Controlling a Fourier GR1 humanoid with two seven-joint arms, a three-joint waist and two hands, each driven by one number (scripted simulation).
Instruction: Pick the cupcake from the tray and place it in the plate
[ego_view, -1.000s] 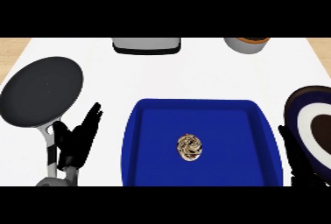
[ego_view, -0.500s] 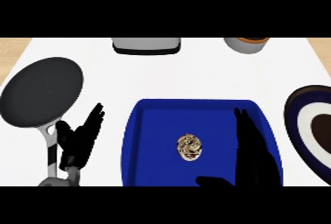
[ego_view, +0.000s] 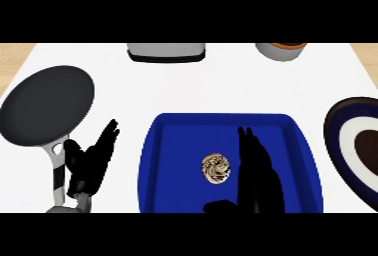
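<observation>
**Reach for the cupcake**

Cupcake (ego_view: 216, 168) lying mid-tray (ego_view: 173, 150), lower middle of frame. Right hand (ego_view: 257, 175) just right of it, fingers straight, thumb spread apart, clamped on nothing. Lower beside the wrapper, curl thumb and fingers round its sides, then lift toward plate (ego_view: 334, 140) at right edge. Left hand (ego_view: 88, 165) open, resting lower left.

We record a blue tray (ego_view: 166, 150), brown-and-cream swirled cupcake (ego_view: 216, 168), dark plate (ego_view: 341, 131) with white ring, dark grey pan (ego_view: 46, 112), white counter (ego_view: 221, 85)
</observation>
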